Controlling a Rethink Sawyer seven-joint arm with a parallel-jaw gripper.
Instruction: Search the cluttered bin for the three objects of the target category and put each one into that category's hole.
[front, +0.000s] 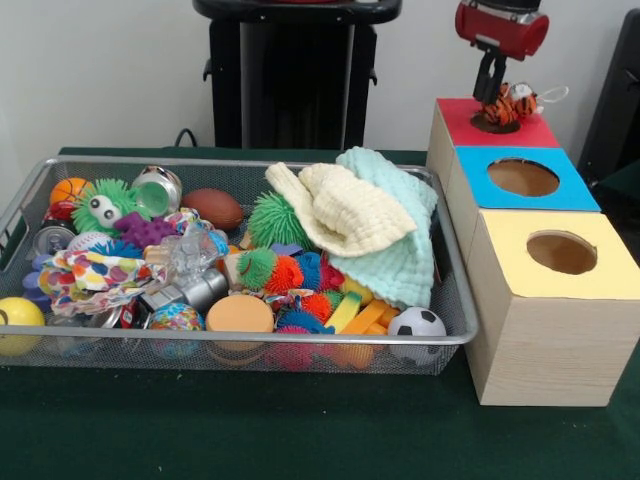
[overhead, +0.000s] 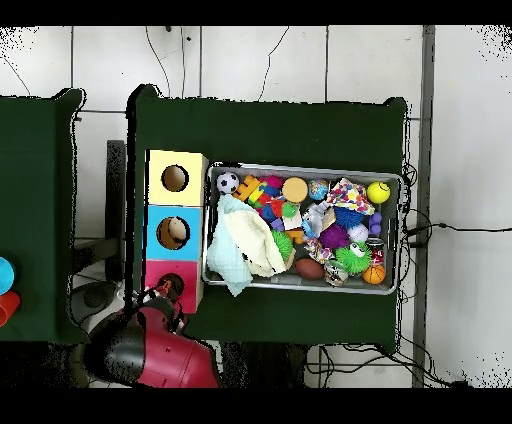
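While I watch: gripper above red box's hole
Grip: fingers seemingly clamped on tiger toy

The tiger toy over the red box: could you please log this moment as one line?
gripper: shut on tiger toy | position: over red box hole | toy: not released | blue box, yellow box: untouched

Of the bin's clutter, a mint cloth lies nearest the gripper, with a cream cloth folded on top of it. Farther from the gripper sit a soccer ball and a brown football. Farthest from it are a green googly-eyed toy and a yellow ball. A dark green cover spreads beneath everything
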